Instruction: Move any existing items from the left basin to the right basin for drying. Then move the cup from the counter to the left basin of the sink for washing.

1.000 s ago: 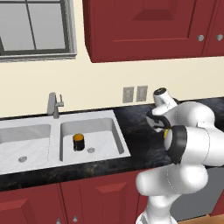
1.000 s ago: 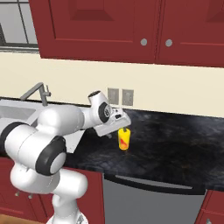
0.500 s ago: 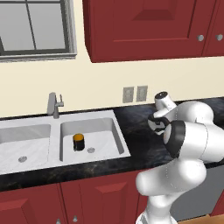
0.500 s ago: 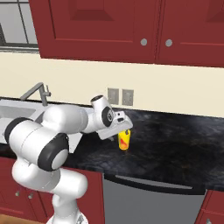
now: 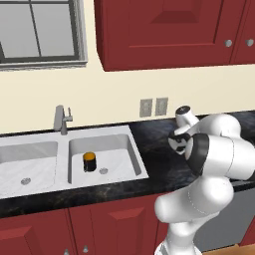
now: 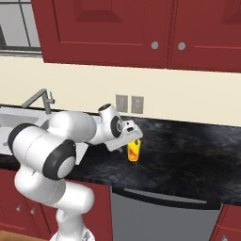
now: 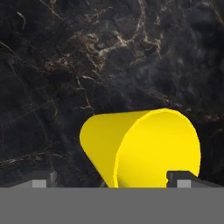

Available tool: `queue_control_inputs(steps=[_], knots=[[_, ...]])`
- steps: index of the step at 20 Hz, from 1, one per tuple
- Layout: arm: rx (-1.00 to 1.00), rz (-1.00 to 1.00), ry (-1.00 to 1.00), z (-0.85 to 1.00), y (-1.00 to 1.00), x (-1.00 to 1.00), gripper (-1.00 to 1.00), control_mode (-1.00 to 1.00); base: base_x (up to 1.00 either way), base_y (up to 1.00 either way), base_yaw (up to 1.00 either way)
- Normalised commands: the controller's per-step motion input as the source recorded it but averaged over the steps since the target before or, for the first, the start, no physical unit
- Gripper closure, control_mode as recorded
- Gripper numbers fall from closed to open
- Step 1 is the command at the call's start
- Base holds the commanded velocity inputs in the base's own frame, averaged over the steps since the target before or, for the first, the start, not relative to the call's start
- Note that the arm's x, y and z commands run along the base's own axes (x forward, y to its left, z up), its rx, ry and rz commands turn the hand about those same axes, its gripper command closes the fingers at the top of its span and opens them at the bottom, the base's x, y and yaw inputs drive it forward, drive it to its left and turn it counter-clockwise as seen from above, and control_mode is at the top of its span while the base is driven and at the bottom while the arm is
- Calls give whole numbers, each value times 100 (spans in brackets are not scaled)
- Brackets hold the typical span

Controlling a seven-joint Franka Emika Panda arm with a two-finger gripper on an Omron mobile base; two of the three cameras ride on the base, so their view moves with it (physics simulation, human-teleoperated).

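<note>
On the counter (image 6: 188,150): one cup (image 6: 134,149) | right basin (image 5: 124,149): one black cylinder (image 5: 89,162) | gripper (image 6: 134,137) spread wide over cup

No lettering, number or brand can be read anywhere. The cup (image 6: 134,150) bears only a red-orange mark on its side, too small to make out.

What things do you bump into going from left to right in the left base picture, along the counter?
Left basin → faucet → black cylinder with the orange top, standing in the right basin → wall outlets → the robot's white arm.
</note>
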Motion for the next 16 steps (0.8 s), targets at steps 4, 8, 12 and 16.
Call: queue_control_inputs(steps=[4, 8, 12, 16], knots=[[0, 4, 0, -8, 0, 0, -100, -100, 0, 0, 0], [0, 4, 0, -12, 0, 0, -100, -100, 0, 0, 0], [0, 4, 0, -13, 0, 0, -100, -100, 0, 0, 0], [0, 2, 0, -11, 0, 0, 100, -100, 0, 0, 0]])
